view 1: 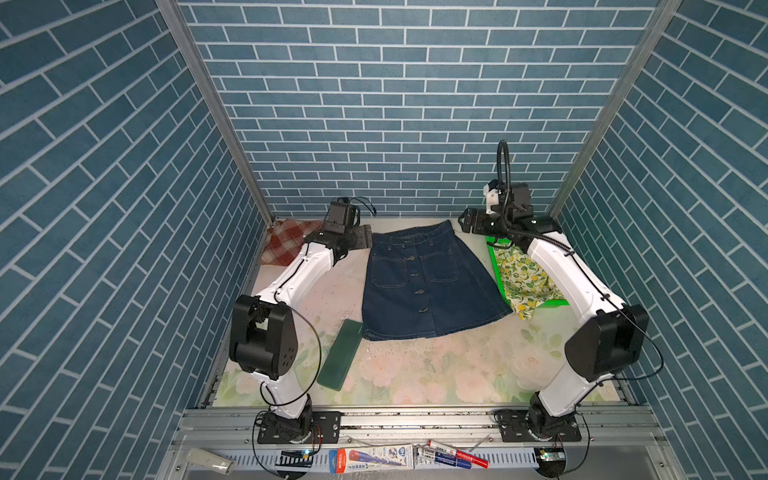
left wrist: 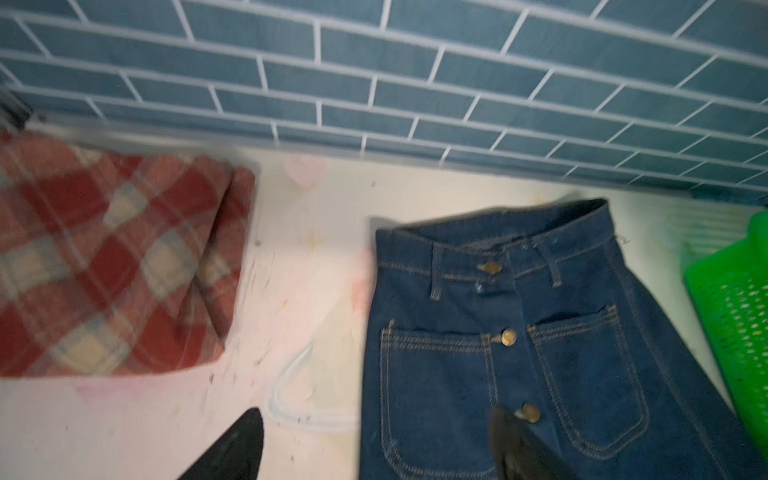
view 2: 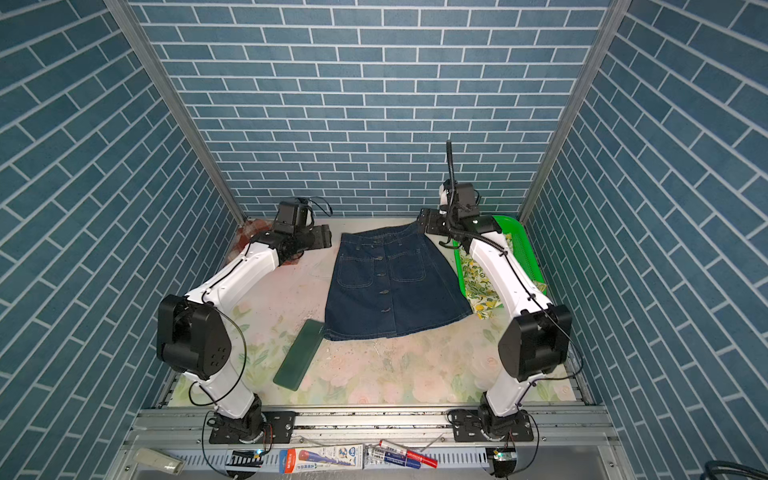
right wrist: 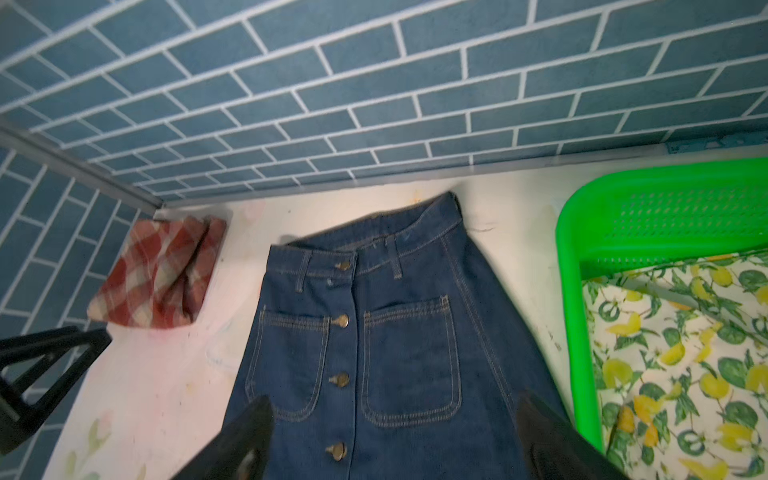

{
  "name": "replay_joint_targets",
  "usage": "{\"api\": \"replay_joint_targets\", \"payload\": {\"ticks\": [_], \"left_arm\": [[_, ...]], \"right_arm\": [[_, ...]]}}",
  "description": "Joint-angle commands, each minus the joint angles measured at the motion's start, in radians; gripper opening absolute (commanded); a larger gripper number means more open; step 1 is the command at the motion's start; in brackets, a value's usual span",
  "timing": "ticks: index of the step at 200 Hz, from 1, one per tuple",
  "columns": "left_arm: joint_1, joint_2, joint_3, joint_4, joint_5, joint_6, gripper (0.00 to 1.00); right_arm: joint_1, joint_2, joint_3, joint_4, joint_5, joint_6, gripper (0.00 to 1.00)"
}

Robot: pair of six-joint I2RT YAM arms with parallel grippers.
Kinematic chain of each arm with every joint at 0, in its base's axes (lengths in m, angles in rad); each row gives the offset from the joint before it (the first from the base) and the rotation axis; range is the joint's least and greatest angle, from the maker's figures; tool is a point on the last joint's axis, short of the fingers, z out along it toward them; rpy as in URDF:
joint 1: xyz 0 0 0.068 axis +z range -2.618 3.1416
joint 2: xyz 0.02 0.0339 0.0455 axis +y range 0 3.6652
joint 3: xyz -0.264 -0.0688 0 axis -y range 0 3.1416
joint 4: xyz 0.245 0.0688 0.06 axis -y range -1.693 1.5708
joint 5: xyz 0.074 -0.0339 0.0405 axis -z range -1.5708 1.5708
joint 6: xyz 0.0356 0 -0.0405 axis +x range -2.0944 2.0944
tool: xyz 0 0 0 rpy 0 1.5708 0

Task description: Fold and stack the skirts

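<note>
A dark blue denim skirt lies spread flat mid-table, buttons up, waistband toward the back wall. A folded rust-red plaid skirt sits in the back left corner. A lemon-print skirt lies crumpled in the green basket. My left gripper hovers open by the waistband's left end. It straddles the denim's left edge and holds nothing. At the waistband's right corner, above the denim, my right gripper is open and empty too.
The green mesh basket stands at the right, under my right forearm. A flat dark green pad lies by the denim hem's front left corner. Brick-pattern walls close the back and both sides. Pens and packets rest on the front rail.
</note>
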Motion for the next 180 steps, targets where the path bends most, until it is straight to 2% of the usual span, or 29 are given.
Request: {"api": "replay_joint_targets", "payload": {"ticks": [1,30,55,78,107,143,180], "left_arm": [[-0.029,-0.021,-0.102,-0.096,-0.011,-0.022,0.84],[-0.077,-0.061,-0.199,-0.144,-0.011,-0.034,0.81],[-0.127,-0.101,-0.288,-0.137,-0.016,-0.046,0.79],[-0.135,-0.108,-0.358,-0.087,0.006,-0.056,0.78],[-0.135,-0.072,-0.375,-0.025,0.026,-0.045,0.77],[-0.135,0.039,-0.317,0.012,0.057,-0.053,0.75],[-0.135,0.108,-0.277,0.034,0.070,-0.061,0.57]], "right_arm": [[0.047,-0.049,-0.151,-0.004,0.102,-0.027,0.88],[0.108,-0.134,-0.329,0.022,0.111,0.016,0.84],[0.150,-0.143,-0.430,0.040,0.104,0.053,0.81],[0.171,-0.150,-0.519,0.101,0.073,0.098,0.78],[0.203,-0.148,-0.573,0.133,0.071,0.116,0.76],[0.227,-0.125,-0.602,0.148,0.087,0.124,0.75],[0.227,-0.059,-0.580,0.174,0.132,0.123,0.75]]}}
